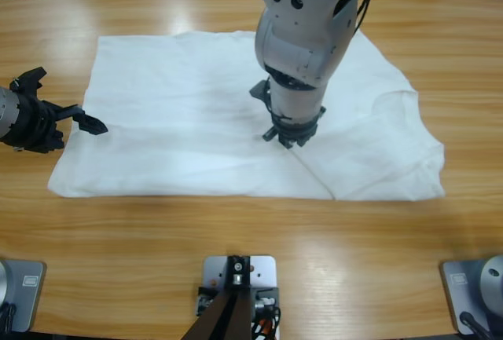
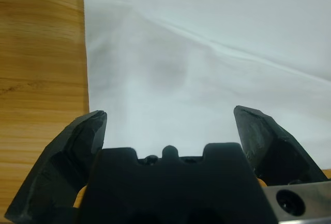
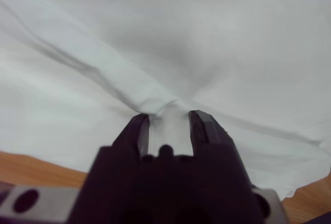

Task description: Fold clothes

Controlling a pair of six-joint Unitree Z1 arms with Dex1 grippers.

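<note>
High view: white T-shirt lay spread flat across the middle of the wooden surface, reaching from near the left edge to well past centre on the right. Left part of the cloth was smooth and roughly rectangular; right part was rumpled, with a rounded outline toward the right edge. A crease ran diagonally from the cloth's middle down to its near edge.

Right tool came down from the far edge near the middle, on a large silver arm, and met the cloth just right of centre. Right wrist view: right tool was narrow, jaws nearly together, with a small ridge of white fabric pinched up between the tips. Folds radiated away from the pinch on both sides. A strip of bare wood showed at the bottom corners.

Left tool entered from the left edge, at the shirt's left border, about midway along that side. Left wrist view: left tool was wide, jaws well apart, nothing between them. White cloth filled the space ahead of the jaws; its straight edge ran alongside bare wood. Contact between jaws and cloth could not be determined.
</note>
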